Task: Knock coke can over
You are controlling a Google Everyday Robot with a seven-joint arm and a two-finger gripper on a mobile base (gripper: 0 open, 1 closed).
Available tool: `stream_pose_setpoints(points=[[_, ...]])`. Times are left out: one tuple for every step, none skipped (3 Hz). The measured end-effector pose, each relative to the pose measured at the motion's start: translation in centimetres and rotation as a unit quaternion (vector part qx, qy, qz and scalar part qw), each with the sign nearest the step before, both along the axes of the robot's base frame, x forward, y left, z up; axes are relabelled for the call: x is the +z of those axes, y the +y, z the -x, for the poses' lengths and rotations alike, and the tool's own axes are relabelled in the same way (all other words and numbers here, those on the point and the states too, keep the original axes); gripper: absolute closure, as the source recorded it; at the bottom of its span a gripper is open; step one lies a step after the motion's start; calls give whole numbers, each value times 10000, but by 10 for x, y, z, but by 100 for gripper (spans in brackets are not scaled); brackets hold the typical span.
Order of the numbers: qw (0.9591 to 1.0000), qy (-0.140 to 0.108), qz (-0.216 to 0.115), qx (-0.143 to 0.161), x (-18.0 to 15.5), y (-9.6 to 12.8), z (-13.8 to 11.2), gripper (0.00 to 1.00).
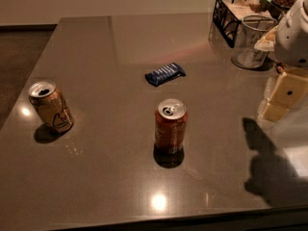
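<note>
The coke can (171, 126), orange-red with a silver top and pull tab, stands upright near the middle of the glossy brown table (106, 177). The gripper (281, 100) hangs at the right edge of the camera view, pale and blocky, above the table and well to the right of the can, apart from it. Its shadow falls on the table below it at the right.
A tan-gold can (50, 106) stands upright at the left. A blue snack packet (165, 74) lies behind the coke can. At the back right are a clear cup (250, 42) and a black wire basket (231, 13). The table's front edge runs along the bottom.
</note>
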State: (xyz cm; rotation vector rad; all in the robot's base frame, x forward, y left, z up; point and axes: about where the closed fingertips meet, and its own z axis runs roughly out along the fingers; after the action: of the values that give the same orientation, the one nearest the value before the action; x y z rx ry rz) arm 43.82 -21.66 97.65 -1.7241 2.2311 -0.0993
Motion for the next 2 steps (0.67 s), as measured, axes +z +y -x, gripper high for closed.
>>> stream_pose_setpoints(points=[[10000, -1, -1, 0, 0, 0, 0, 0], [9998, 11, -160, 79, 2, 6, 0, 0]])
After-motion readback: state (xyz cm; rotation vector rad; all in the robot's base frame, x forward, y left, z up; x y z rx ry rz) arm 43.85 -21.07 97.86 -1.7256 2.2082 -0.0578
